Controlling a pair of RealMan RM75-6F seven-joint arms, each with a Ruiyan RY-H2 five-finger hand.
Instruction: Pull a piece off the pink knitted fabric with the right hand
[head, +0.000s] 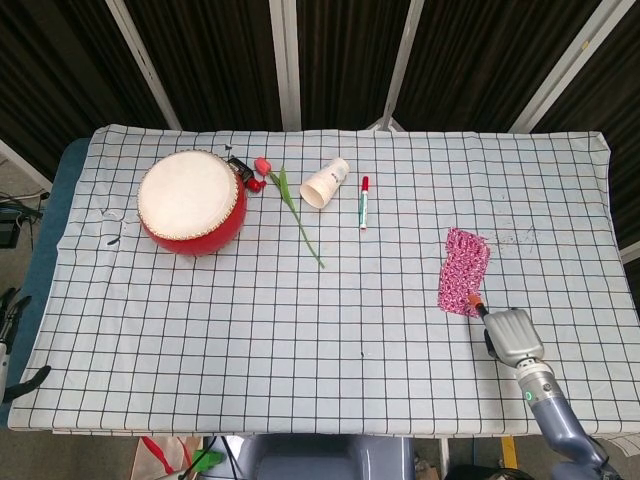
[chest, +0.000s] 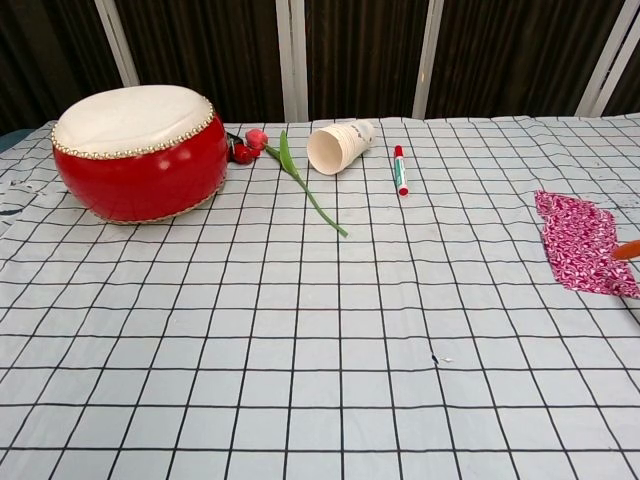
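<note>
Head view: right hand (head: 511, 335) at table's (head: 300, 330) 4 o'clock, back up, orange fingertip (head: 474, 299) touching near edge of pink knitted fabric (head: 463, 270); grip state can't tell. Chest view: only orange tip (chest: 628, 249) at right edge, over fabric lying flat. Red drum (head: 191, 202), paper cup (head: 325, 183), marker (head: 363, 202) toward 11–12 o'clock. Left hand partly seen at head view's left edge.
</note>
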